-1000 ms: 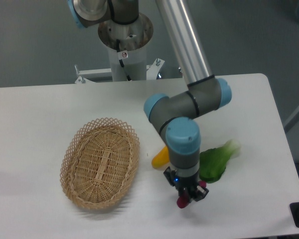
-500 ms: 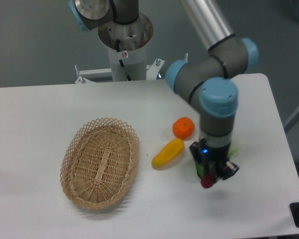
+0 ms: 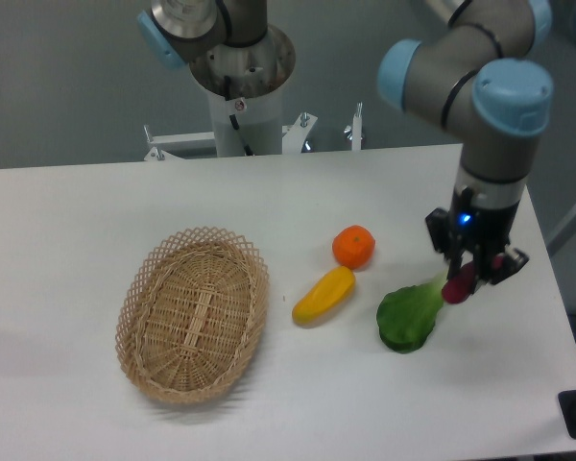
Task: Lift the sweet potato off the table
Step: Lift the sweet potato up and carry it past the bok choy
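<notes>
**Sweet potato off the bench, gripped in the claw at right of frame**

A woven oval basket (image 3: 193,314) lay at the lower left of the frame on the white bench (image 3: 67,221), with nothing visible inside it. Toward the centre, a yellow-orange vegetable (image 3: 324,295) lay on a slant, its upper end pointing toward a round orange fruit (image 3: 353,247) just beside it. Further right, a green leafy vegetable (image 3: 410,313) lay on the bench surface. At the right of the frame the arm hung down from the upper edge, and its claw (image 3: 472,273) was closed narrowly on the sweet potato (image 3: 458,284), whose magenta body showed between and just below the fingers. The toy appeared clear of the bench, hanging high above it. Only a short stretch of the sweet potato showed, so its long axis was hard to read, though it seemed to tilt down toward the lower left. Since the piece sat inside the claw itself, the relation that mattered was vertical: bench below, toy above. The pick looked essentially made, with the toy already held and lifted well clear of the bench.
</notes>
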